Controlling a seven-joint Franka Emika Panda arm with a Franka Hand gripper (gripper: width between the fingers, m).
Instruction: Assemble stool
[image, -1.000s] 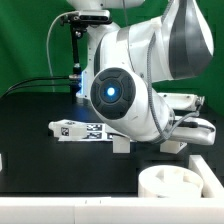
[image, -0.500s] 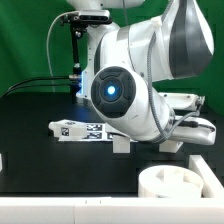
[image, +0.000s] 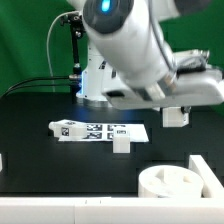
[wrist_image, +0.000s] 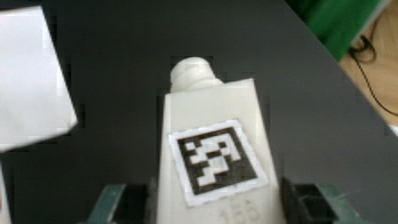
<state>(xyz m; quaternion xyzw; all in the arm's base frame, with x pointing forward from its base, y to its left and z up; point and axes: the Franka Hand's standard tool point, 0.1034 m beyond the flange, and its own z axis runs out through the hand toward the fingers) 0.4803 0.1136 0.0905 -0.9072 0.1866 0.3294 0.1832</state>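
My gripper (image: 175, 106) is shut on a chunky white stool leg (image: 176, 118) and holds it above the black table at the exterior view's right. In the wrist view the leg (wrist_image: 214, 120) runs away from the gripper (wrist_image: 215, 206), its square tag facing the camera and its rounded peg end farthest out. Both fingers (wrist_image: 118, 203) press its sides. A second leg (image: 121, 142) lies on the table by the marker board. The round white seat (image: 170, 184) lies at the front right.
The marker board (image: 95, 130) lies flat mid-table. A white block (image: 206, 166) stands at the right edge behind the seat. A small white piece (image: 2, 161) shows at the left edge. A pale flat surface (wrist_image: 27, 85) shows in the wrist view.
The arm has swung upward and its big joint has left the middle of the view. The gripper has risen with the leg, which stood low by the table before.
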